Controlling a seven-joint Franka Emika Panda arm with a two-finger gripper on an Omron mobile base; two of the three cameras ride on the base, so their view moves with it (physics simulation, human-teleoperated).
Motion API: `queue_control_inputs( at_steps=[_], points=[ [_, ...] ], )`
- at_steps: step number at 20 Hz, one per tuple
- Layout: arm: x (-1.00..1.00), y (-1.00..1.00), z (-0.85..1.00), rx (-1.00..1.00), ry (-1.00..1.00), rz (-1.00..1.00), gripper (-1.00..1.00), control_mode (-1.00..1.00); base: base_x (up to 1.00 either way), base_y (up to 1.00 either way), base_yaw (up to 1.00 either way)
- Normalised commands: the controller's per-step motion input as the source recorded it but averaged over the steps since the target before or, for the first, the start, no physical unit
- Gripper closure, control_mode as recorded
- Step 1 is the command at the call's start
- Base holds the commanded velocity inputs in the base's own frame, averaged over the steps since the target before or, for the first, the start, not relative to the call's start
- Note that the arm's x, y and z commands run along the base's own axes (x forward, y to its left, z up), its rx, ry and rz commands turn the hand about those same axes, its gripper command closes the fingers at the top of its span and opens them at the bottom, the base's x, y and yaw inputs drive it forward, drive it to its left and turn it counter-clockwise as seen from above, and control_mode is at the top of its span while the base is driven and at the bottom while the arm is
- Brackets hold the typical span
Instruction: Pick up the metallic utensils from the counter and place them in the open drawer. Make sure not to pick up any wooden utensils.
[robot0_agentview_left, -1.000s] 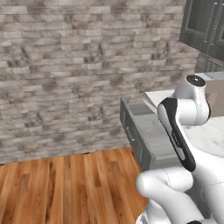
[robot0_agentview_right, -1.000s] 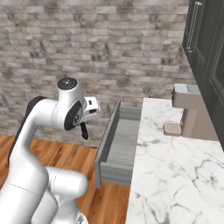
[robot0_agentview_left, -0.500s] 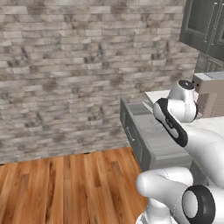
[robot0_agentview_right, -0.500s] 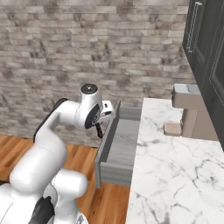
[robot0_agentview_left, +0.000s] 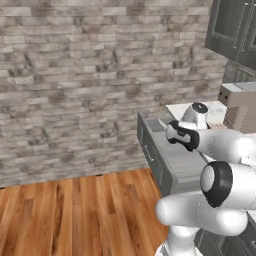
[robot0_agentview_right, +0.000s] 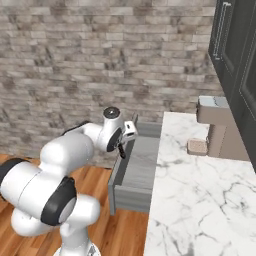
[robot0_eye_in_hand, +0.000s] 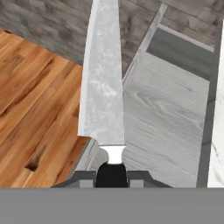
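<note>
Over the drawer's (robot0_agentview_right: 141, 162) front edge the tool (robot0_agentview_right: 121, 146) now hangs, clamped on the knife (robot0_eye_in_hand: 103, 83) by its black handle; a second ago it was out over the wood floor (robot0_agentview_left: 75, 210), short of the drawer. The blade points ahead past the front wall, half over the floor. Judged from this, the carry from the worktop (robot0_agentview_right: 200, 200) is nearly done: the knife needs to travel further in before release.

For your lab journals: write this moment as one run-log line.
gripper: shut on knife | position: above front edge of open drawer | blade: pointing away from hand | release: not yet
</note>
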Motion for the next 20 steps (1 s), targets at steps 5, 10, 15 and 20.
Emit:
queue_control_inputs(
  at_steps=[5,10,15,20],
  points=[
    [0.38,0.0,-0.2,0.0,0.0,-0.17,1.0,-1.0,0.0,0.0,0.0],
    [0.22,0.0,-0.1,0.0,0.06,-0.26,1.0,-1.0,0.0,0.0,0.0],
    [0.13,-0.03,-0.15,0.02,0.02,-0.25,1.0,-1.0,0.0,0.0,0.0],
    [0.03,-0.16,-0.21,0.1,0.01,-0.1,1.0,-1.0,0.0,0.0,0.0]
  ],
)
